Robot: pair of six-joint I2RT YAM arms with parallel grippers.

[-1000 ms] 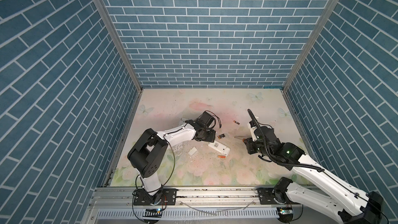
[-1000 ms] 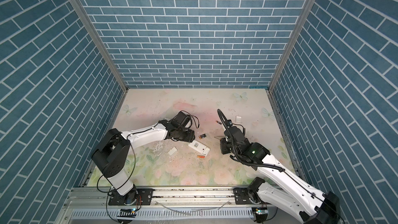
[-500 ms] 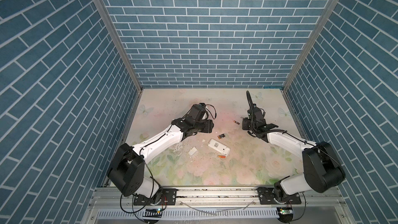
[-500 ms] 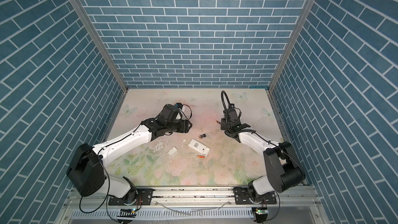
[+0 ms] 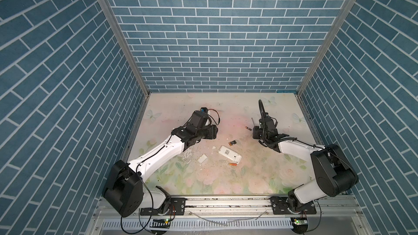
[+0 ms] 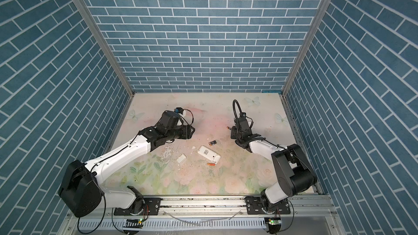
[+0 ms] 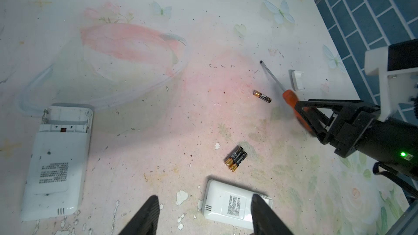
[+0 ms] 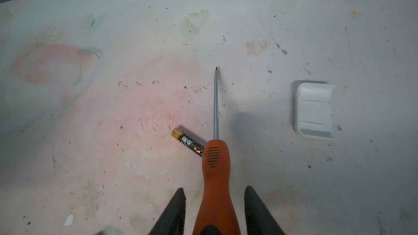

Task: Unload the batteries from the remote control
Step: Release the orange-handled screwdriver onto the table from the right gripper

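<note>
Now that the right gripper [image 8: 214, 188] has parted its jaws, the screwdriver [image 8: 216, 161] lies loose between them; the left gripper [image 7: 204, 196] gapes empty. Batteries [image 5: 232, 142] lie beside the remote [image 5: 229, 154], away from every edge of the desk [image 5: 226, 107], so unloading seems done.

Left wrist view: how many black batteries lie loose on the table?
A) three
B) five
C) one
A: a pair of black batteries lies side by side near a white remote, and a single black battery lies by the screwdriver.
</note>
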